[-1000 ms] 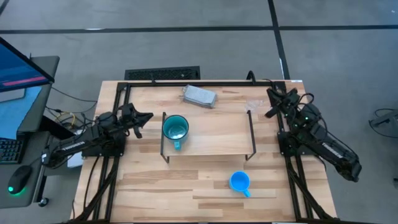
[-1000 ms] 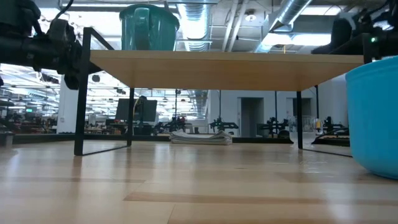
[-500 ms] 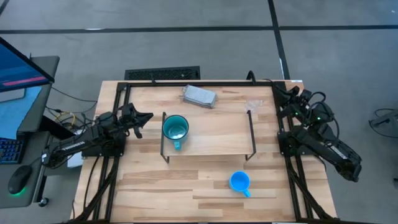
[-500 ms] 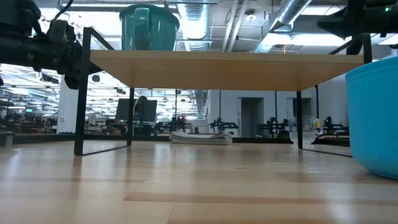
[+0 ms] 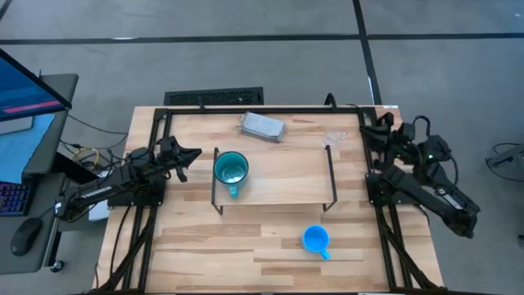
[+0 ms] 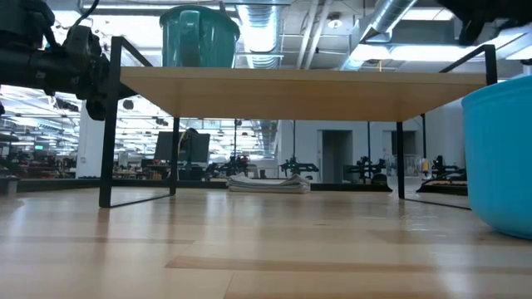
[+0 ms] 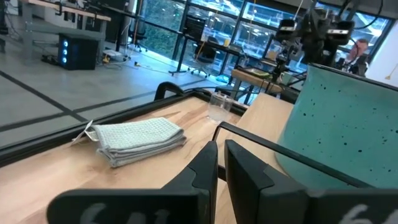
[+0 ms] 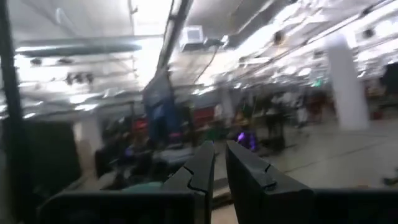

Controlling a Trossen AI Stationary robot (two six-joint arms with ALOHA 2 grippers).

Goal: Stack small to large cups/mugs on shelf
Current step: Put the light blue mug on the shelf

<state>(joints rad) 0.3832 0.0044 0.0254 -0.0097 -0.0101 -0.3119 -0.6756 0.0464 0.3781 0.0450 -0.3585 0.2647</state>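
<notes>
The teal mug [image 5: 231, 170] stands upright on the left end of the wooden shelf [image 5: 286, 184]; it also shows in the low view [image 6: 198, 37] and the left wrist view [image 7: 339, 124]. The blue mug [image 5: 315, 239] stands on the table in front of the shelf, large at the right of the low view [image 6: 499, 158]. The clear cup [image 5: 334, 138] stands on the table behind the shelf's right end and shows in the left wrist view [image 7: 219, 107]. My left gripper [image 5: 190, 156] is shut and empty just left of the shelf. My right gripper [image 5: 370, 129] is part open and empty, raised at the table's far right corner.
A folded grey cloth [image 5: 262, 126] lies near the table's far edge, behind the shelf [image 7: 137, 140]. The shelf's thin dark wire legs [image 6: 106, 124] stand at both ends. A dark frame rail [image 5: 262, 108] runs along the table's far edge.
My right gripper has drawn back from near the clear cup toward the table's right edge and gone up, tipping upward; in the low view it has risen almost out of the picture. The cups and my left arm have kept still.
</notes>
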